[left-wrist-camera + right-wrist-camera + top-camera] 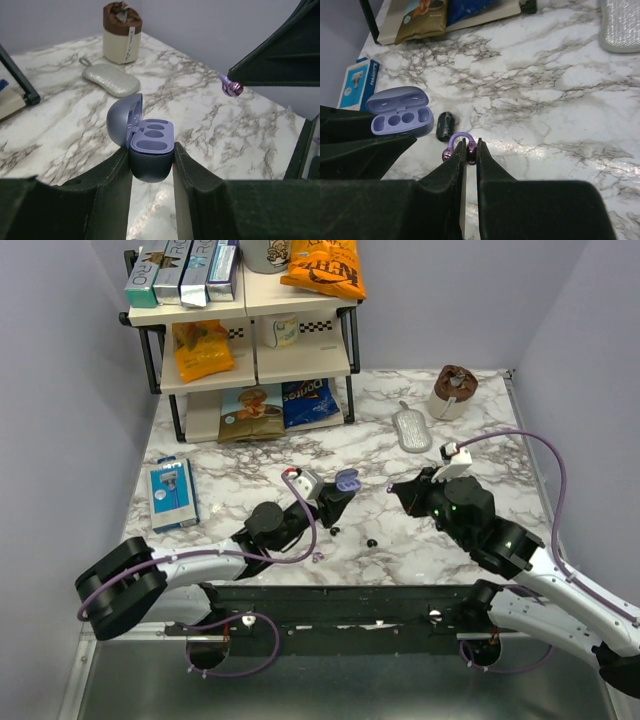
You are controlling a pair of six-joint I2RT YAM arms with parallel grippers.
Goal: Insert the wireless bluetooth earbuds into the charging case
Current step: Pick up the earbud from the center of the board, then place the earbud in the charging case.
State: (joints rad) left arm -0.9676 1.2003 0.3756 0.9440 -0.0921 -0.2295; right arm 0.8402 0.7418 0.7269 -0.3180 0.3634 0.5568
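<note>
Left end effector clamps the open charging case; right end effector pinches a purple piece; earbuds lie at case's 6 o'clock.

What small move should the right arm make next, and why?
Probably ease the right gripper left toward the charging case until its small purple piece hangs over the sockets. The left gripper holds the case with the lid open and the sockets empty, and the right fingers are shut on that piece.
</note>
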